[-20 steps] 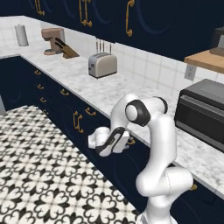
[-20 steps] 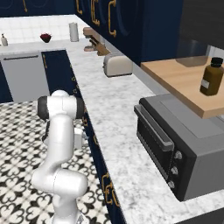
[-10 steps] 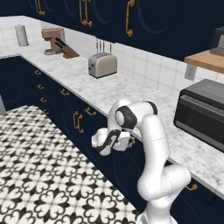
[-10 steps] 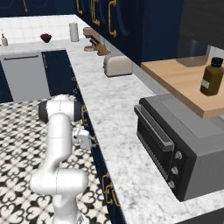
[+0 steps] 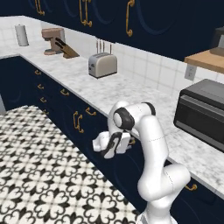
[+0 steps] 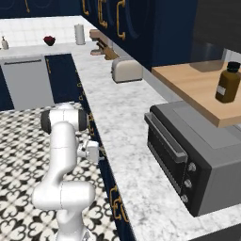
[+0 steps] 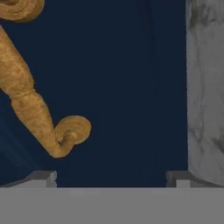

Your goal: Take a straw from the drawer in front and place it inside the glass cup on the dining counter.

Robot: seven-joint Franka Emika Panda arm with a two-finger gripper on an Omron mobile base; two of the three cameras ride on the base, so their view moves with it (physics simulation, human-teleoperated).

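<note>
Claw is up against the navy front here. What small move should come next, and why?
Probably shift the open claw sideways toward the brass handle, then close. In the hand view the handle sits off to one side of the fingertips, not between them, and the drawer looks shut.

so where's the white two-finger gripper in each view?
Left base view: white two-finger gripper at centre, against the navy-blue cabinet front.
Right base view: left of centre, just under the worktop edge.
Hand view: bottom edge, jaws open, facing a curved brass handle.
Shared landmark: white-grey marble worktop.
</note>
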